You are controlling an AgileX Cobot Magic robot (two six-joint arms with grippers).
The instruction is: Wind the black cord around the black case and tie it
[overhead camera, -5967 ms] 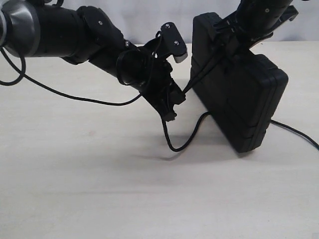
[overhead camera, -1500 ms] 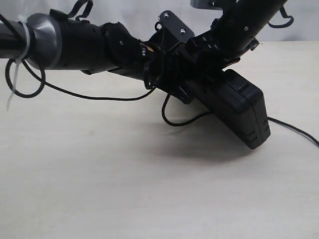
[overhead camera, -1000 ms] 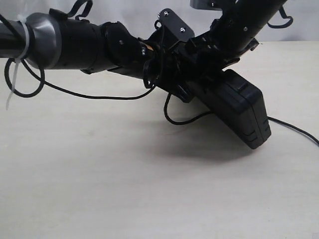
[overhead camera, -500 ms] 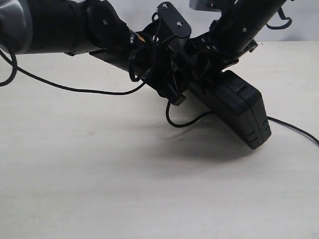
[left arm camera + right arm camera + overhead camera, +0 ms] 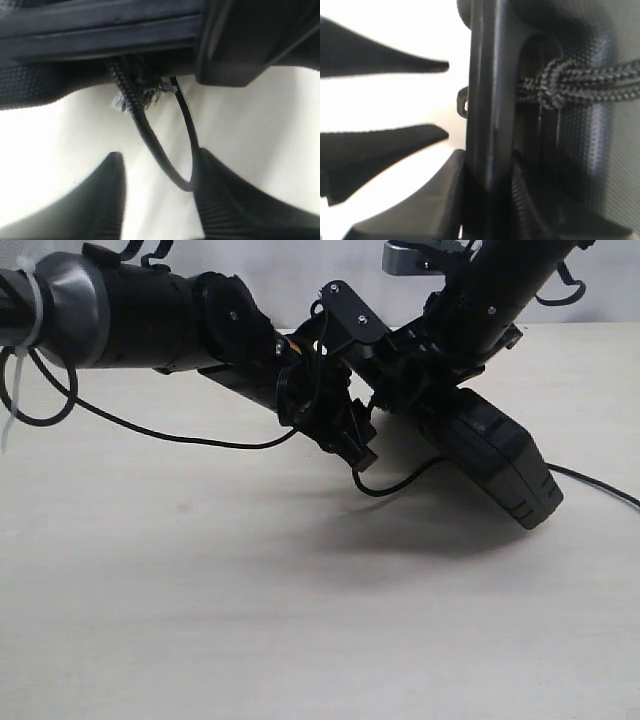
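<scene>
Left fingers [image 5: 107, 200] had just backed off the flat black hard-plastic case [image 5: 500, 455], spread now, with the thin black braided cord [image 5: 150, 140] looping loose between them. Right fingers [image 5: 445, 210] pinched the case's rim. Tying looked unfinished, I reckon.

I work at what looks like a lab bench: smooth pale tabletop [image 5: 200, 630], plain white wall [image 5: 620, 285] behind.

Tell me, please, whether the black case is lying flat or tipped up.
Tipped up: the black case slants downward from the right gripper, which clamps its edge; only its far lower corner nears the table.
</scene>
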